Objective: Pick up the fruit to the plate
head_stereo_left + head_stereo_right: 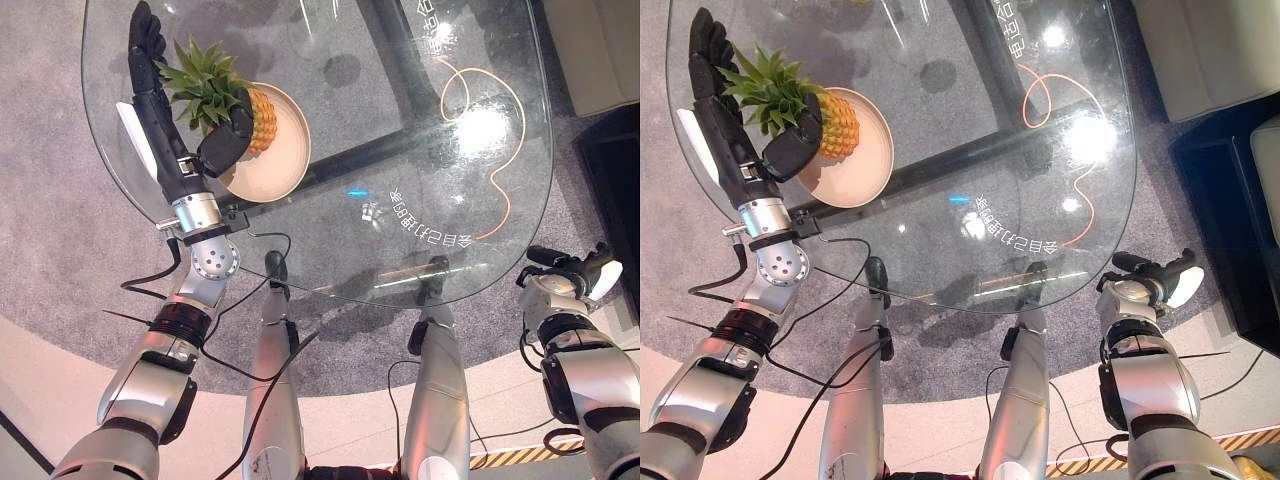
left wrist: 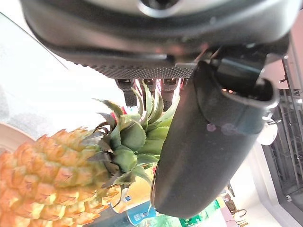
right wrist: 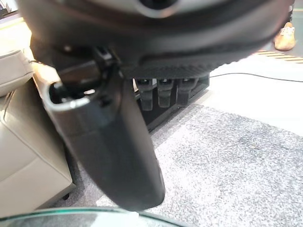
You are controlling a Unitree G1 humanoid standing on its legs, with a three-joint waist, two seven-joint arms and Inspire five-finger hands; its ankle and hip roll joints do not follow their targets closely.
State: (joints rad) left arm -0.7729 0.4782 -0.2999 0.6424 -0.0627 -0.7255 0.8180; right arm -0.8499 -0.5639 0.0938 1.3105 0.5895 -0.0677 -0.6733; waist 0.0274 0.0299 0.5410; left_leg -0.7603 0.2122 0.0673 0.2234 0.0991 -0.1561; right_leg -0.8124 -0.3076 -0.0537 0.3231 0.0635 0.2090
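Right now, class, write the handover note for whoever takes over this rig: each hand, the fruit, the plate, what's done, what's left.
Left hand: fingers straight alongside the pineapple's leafy crown, thumb against the fruit; not curled round it.
Right hand: idle off the glass table's near right edge, holding nothing; fingers look relaxed.
Pineapple: standing upright on the beige plate, crown on top.
Done: fruit is on the plate.
Left: draw the left hand clear, and check the pineapple stays put.

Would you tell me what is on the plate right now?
A pineapple stands on the plate, leafy crown on top. The hand's thumb covers part of the fruit; the rim beneath is hidden.
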